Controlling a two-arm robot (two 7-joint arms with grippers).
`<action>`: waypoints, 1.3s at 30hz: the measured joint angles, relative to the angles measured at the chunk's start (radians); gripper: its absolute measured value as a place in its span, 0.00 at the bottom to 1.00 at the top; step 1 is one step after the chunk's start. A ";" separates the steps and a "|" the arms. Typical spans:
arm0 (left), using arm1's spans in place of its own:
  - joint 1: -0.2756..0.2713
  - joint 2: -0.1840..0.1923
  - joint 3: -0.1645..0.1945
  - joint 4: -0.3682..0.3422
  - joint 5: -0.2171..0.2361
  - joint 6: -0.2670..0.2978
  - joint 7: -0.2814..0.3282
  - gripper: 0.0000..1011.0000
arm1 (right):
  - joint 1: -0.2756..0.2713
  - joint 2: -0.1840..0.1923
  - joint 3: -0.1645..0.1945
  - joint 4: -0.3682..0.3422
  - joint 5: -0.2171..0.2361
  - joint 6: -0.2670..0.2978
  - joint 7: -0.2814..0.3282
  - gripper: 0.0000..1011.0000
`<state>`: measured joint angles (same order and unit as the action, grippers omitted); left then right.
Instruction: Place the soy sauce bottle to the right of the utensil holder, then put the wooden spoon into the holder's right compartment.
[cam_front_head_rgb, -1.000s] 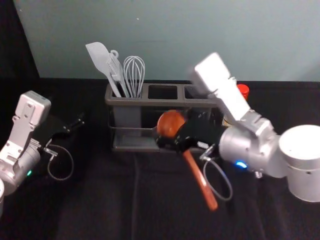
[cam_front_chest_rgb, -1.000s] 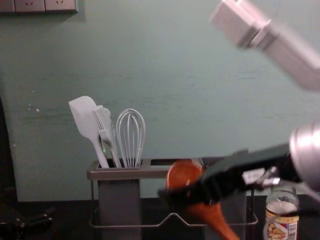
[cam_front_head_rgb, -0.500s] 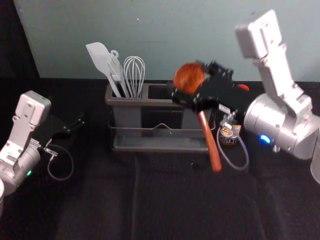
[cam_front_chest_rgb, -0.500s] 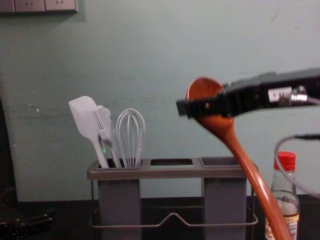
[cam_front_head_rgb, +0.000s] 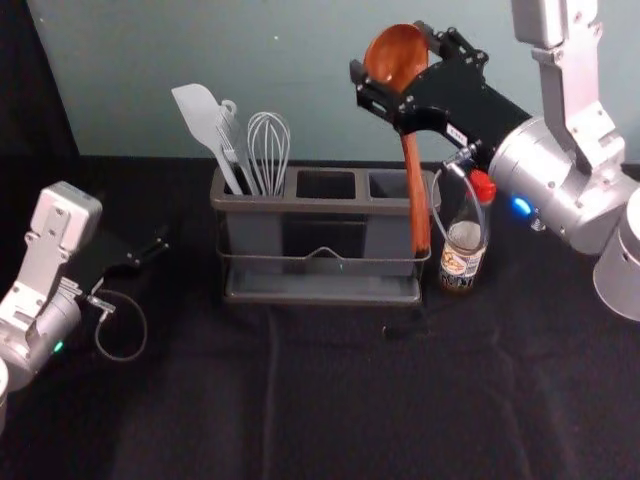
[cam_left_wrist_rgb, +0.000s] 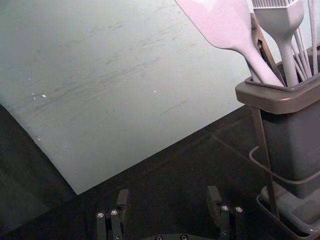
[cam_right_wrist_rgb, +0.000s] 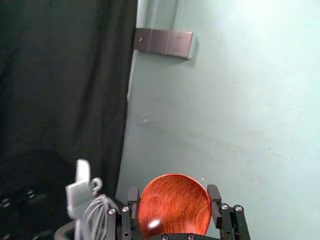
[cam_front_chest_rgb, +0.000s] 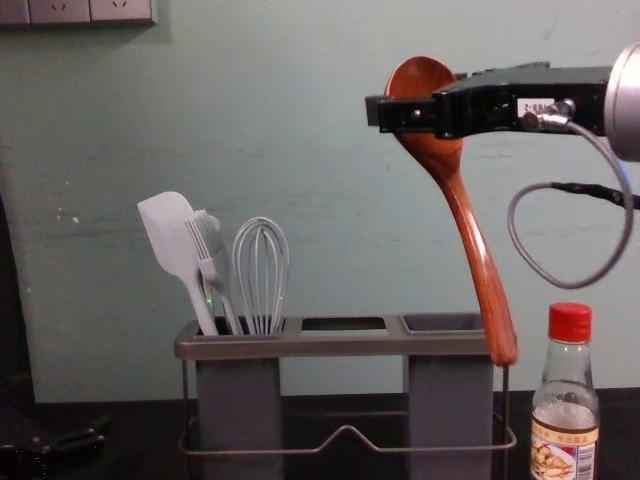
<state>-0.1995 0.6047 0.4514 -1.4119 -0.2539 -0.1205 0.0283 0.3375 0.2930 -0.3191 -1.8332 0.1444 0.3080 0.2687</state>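
High above the holder's right end, my right gripper (cam_front_head_rgb: 393, 62) is shut on the bowl of the wooden spoon (cam_front_head_rgb: 397, 55). The spoon's handle hangs down, its end overlapping the rim's right end in the chest view. In the right wrist view, the right gripper (cam_right_wrist_rgb: 174, 201) has the bowl between its fingers. The utensil holder (cam_front_head_rgb: 328, 206) has a right compartment (cam_front_chest_rgb: 441, 323) with nothing sticking out of it. Upright just right of the holder stands the soy sauce bottle (cam_front_chest_rgb: 565, 425). My left gripper (cam_front_head_rgb: 160, 243) is parked at the left; in its wrist view the left gripper (cam_left_wrist_rgb: 167, 202) is open.
A white spatula (cam_front_head_rgb: 202, 117), a brush and a whisk (cam_front_head_rgb: 268, 150) stand in the holder's left compartment. The middle compartment (cam_front_head_rgb: 325, 184) lies beside the right one. A cable loop hangs from the right arm near the bottle's cap. A wall rises behind.
The right gripper has risen and moved back and to the right with the spoon, whose handle now hangs more steeply. The bottle has come into fuller view. The left arm has stayed still.
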 joint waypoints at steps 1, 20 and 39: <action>0.000 0.000 0.000 0.000 0.000 0.000 0.000 0.99 | 0.006 -0.004 0.001 0.009 -0.001 -0.008 0.000 0.83; 0.000 0.000 0.000 0.000 0.000 0.000 0.000 0.99 | 0.146 -0.047 0.005 0.232 0.012 -0.115 0.031 0.83; 0.000 0.000 0.000 0.000 0.000 0.000 0.000 0.99 | 0.228 -0.097 -0.031 0.370 -0.024 -0.184 0.011 0.83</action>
<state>-0.1995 0.6047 0.4514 -1.4120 -0.2539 -0.1205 0.0283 0.5653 0.1955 -0.3497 -1.4637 0.1205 0.1241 0.2794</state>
